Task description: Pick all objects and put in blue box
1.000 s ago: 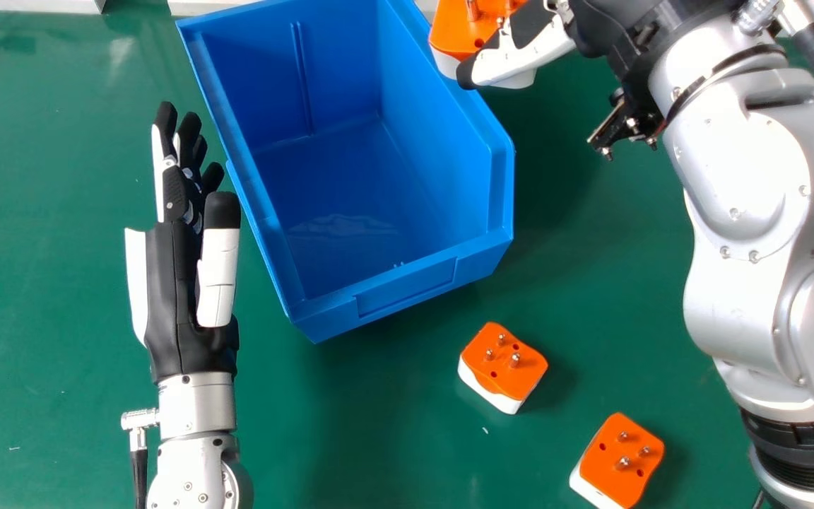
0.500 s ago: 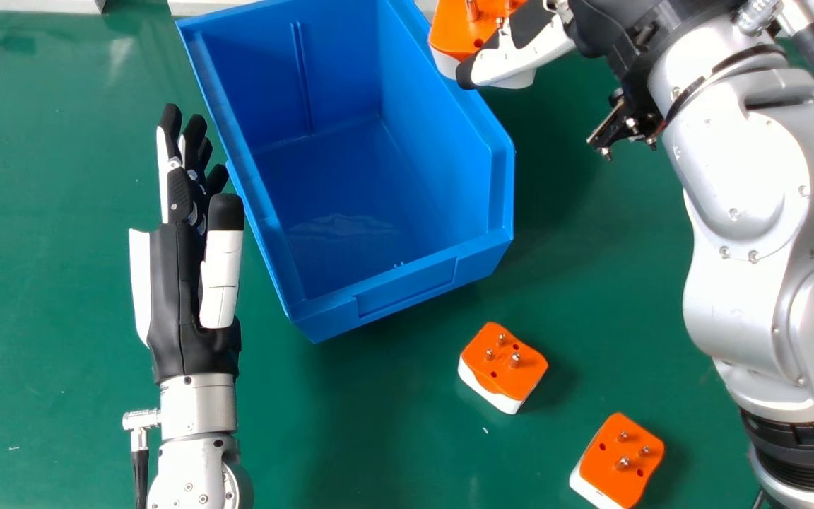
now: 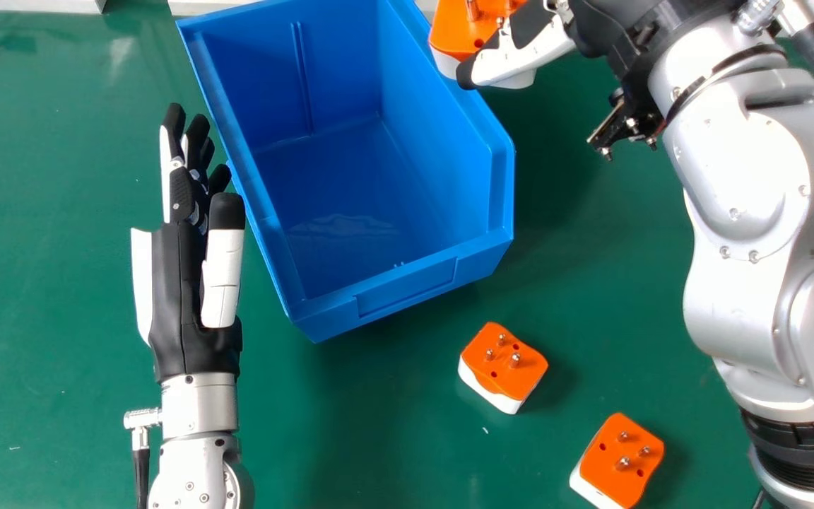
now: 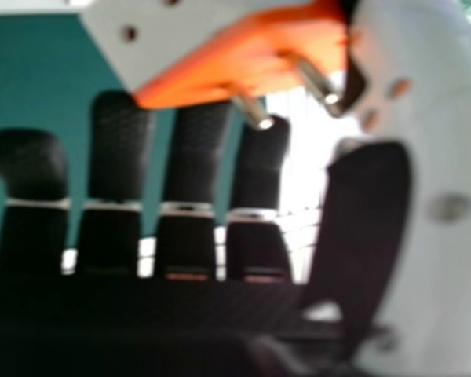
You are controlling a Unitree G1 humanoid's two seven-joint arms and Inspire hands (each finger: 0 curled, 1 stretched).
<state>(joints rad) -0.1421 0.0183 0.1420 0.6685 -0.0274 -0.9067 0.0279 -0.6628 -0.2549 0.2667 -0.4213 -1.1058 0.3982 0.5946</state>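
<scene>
Right hand (image 3: 520, 62) grips an orange-and-white plug adapter (image 3: 460, 35) by the rim of the blue box (image 3: 407, 286)

The right hand is partly closed, pinching the adapter between its thumb and fingers at the upper edge of the head view, right of centre. In the right hand view, the fingers of that right hand (image 4: 192, 165) reach out fairly straight, the thumb bends in towards them, and the adapter sits between, its orange face and metal pins showing. In the head view the held adapter overlaps the box's right rim; whether the two touch, I cannot tell. The silver right forearm (image 3: 746, 177) runs from there down the right side of the frame.

The open-topped box takes up the upper middle, set at a slant, with its low front wall facing the lower part of the frame.

Below the box, right of centre, a second adapter (image 3: 504, 364) lies on the green table (image 3: 379, 438), pins up. A third adapter (image 3: 622, 452) lies farther out towards the lower right, also pins up, apart from the second.

At the left of the frame the left hand (image 3: 184, 283) is open and holds nothing, its fingers straight and pointing up the picture, near the box's left wall.
</scene>
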